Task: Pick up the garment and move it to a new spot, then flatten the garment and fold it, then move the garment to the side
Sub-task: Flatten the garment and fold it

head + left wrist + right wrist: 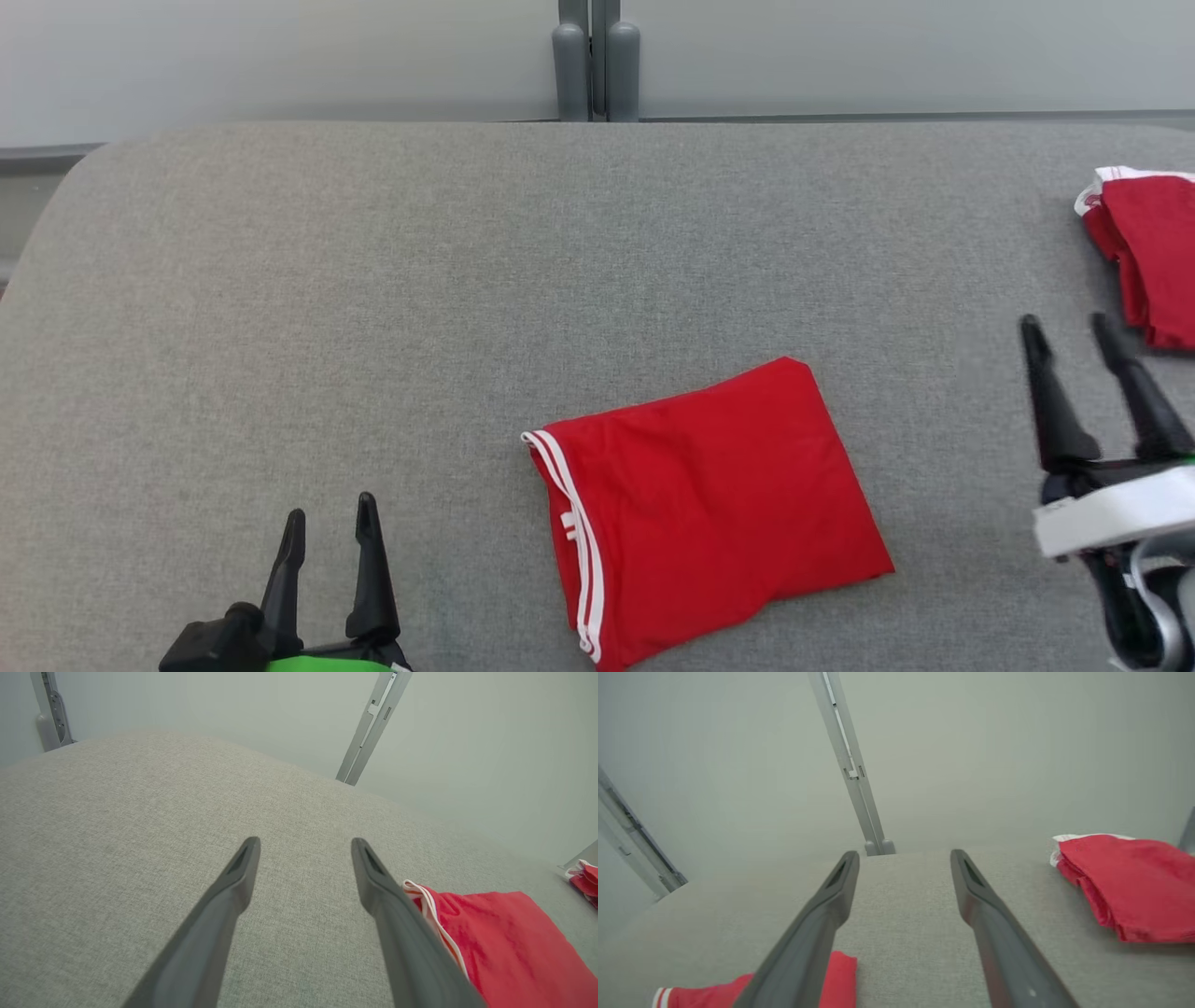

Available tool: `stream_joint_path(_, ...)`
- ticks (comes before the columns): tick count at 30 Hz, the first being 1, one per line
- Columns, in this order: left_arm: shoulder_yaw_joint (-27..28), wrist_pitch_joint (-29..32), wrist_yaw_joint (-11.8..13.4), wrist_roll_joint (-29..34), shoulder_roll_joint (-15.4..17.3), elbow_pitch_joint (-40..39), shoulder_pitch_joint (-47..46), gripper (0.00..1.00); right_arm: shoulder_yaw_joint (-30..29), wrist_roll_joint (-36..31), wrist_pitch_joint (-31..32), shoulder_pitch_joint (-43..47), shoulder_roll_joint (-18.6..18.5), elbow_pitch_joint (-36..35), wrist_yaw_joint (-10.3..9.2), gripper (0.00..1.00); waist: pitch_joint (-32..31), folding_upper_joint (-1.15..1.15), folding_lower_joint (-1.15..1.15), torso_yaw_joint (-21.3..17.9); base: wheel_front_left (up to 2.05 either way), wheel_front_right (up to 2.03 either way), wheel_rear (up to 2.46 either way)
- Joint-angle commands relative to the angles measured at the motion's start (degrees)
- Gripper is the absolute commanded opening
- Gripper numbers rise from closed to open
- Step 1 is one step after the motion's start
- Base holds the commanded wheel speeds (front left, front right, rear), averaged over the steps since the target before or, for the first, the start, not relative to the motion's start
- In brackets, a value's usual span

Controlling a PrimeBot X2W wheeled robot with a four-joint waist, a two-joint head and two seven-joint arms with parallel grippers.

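Note:
A red garment (709, 509) with white stripes along its left edge lies folded into a rectangle on the grey table (373, 280), near the front centre. It also appears in the left wrist view as the red garment (509, 947) at lower right, and its corner (836, 975) peeks out low in the right wrist view. My left gripper (329, 523) stands open at the lower left, apart from the garment. My right gripper (1066, 329) hangs open at the right, holding nothing.
A second folded red garment (1153, 252) with a white edge rests at the table's right edge, also seen as a red pile (1129, 882). A grey post (595, 61) stands behind the table's rounded far edge.

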Motion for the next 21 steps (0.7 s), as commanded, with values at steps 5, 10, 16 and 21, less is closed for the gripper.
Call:
stream_joint_path(5,1.1,-0.2,-1.9,4.5,0.1,0.7,1.0,1.00,-7.5,-13.2,-8.3,4.3,-3.7,9.4,0.01,1.00,-2.8,0.00,0.00,-1.4,0.00,0.00,0.00)
stream_joint_path(10,3.3,-0.2,-2.7,7.3,0.1,0.1,1.4,1.00,-9.8,-21.0,-9.7,6.0,-3.8,14.8,0.00,1.00,-3.9,0.00,0.00,-1.6,0.00,0.00,0.00)
stream_joint_path(16,4.5,-0.2,-3.3,9.6,0.1,0.5,2.5,1.00,-10.2,-22.0,-9.6,7.0,-1.3,12.5,-0.03,1.00,-4.4,0.00,0.00,-1.9,0.00,0.00,0.00)
stream_joint_path(21,4.8,-0.2,-4.1,10.8,0.1,1.7,2.0,1.00,-9.4,-21.6,-9.6,7.9,0.5,11.0,-0.03,1.00,-4.8,0.00,0.00,-2.2,0.00,0.00,0.00)
